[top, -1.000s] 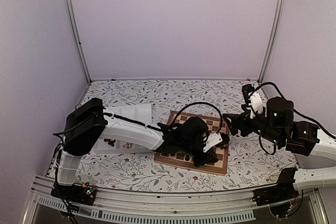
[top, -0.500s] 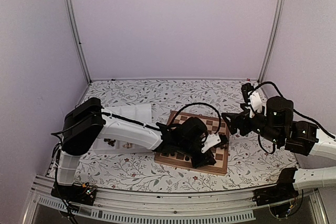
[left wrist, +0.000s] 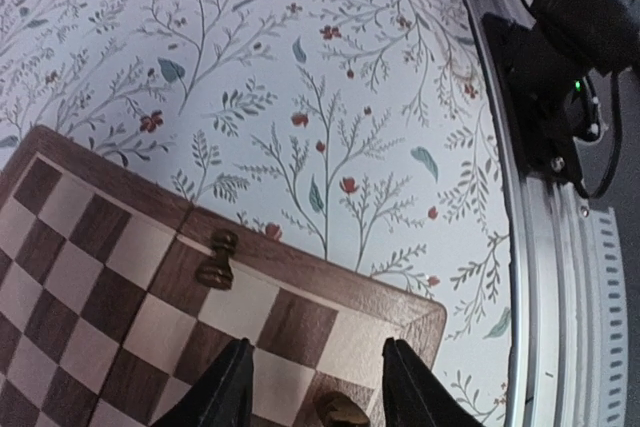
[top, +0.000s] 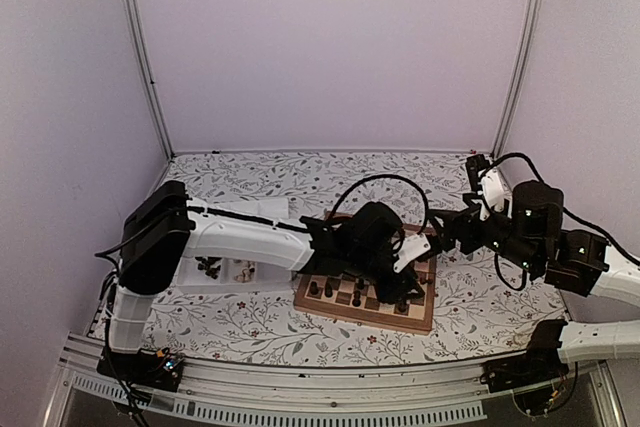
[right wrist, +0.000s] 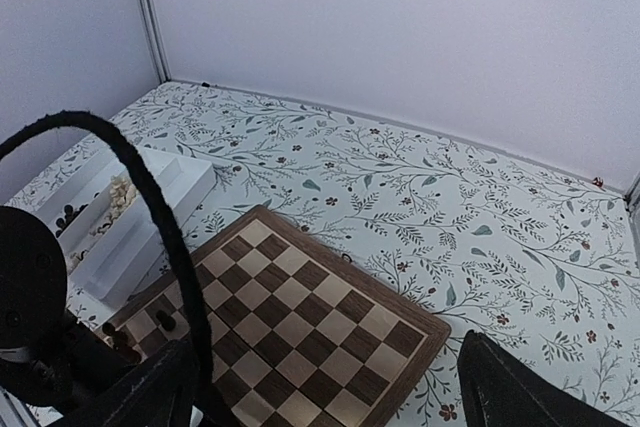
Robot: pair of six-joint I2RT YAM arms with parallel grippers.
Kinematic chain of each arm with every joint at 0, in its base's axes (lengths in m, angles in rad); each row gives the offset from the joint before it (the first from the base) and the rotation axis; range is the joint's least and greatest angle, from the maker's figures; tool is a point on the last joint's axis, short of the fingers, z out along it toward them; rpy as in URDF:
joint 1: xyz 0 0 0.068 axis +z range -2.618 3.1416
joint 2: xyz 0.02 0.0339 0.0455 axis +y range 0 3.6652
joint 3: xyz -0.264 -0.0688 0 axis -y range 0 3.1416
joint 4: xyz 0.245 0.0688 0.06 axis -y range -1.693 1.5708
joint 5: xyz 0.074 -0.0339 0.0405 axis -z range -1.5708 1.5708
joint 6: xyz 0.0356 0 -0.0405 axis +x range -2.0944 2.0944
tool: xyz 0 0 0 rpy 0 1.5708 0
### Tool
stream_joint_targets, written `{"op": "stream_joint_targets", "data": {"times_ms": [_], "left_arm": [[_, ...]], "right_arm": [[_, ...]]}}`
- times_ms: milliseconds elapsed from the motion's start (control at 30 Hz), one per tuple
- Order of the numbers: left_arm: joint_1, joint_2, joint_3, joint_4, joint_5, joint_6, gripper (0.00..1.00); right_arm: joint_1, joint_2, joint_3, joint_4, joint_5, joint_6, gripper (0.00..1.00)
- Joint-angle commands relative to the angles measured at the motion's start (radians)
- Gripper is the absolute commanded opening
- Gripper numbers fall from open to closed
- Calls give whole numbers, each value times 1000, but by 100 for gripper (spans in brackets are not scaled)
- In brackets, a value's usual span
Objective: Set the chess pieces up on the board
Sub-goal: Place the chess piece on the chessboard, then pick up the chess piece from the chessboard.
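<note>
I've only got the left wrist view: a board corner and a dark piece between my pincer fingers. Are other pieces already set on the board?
Observer: Yes. The top view shows several dark pieces in a row along the near edge of the board, to the left of your left pincer.
Operator: Where are the pieces not placed yet?
Observer: In the white tray left of the board: dark ones in one compartment, pale ones in the other.
Operator: Is the other arm in my way?
Observer: The right pincer hangs open and empty near the board's far right corner.
</note>
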Motion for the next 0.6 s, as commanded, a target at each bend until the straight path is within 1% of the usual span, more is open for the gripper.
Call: {"op": "stream_joint_targets", "data": {"times_ms": [0, 233, 567], "left_arm": [[35, 53, 125, -77, 45, 1, 47], [41, 175, 295, -211, 105, 40, 46], [47, 242, 363, -244, 63, 48, 47]], "right_arm": [[-38, -33, 25, 7, 10, 16, 93], [-70, 26, 76, -16, 10, 18, 92], [-88, 54, 75, 5, -21, 25, 92]]}}
